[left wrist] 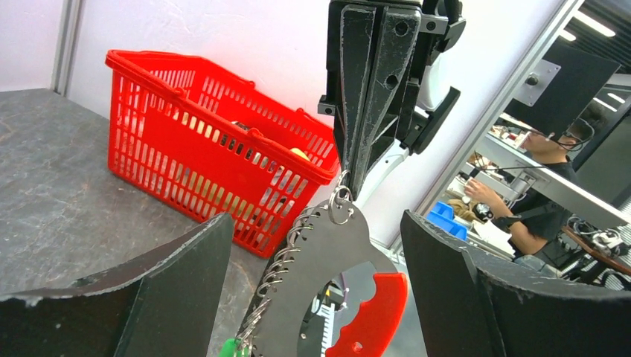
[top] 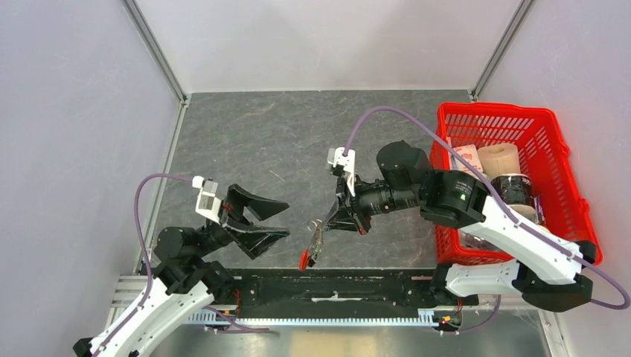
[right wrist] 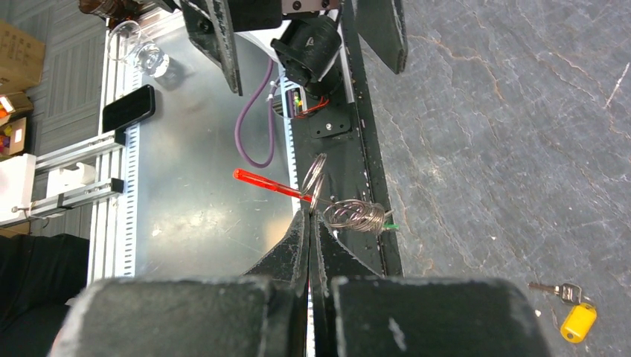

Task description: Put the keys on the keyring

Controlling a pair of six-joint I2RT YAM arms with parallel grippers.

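The right gripper is pinched shut on the keyring, holding it aloft. The left gripper gapes wide and empty just beside it. The yellow-tagged key lies on the table, well apart from the keyring and unthreaded, so most of the job looks undone.

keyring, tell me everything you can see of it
The keyring is a flat grey metal plate with a cut-out middle, a row of wire rings along one edge, a red plastic fob at its lower end and a small green tag. It hangs tilted in the air near the front edge of the table, pinched by its small top ring in the shut right hand. The open left hand flanks it without touching.
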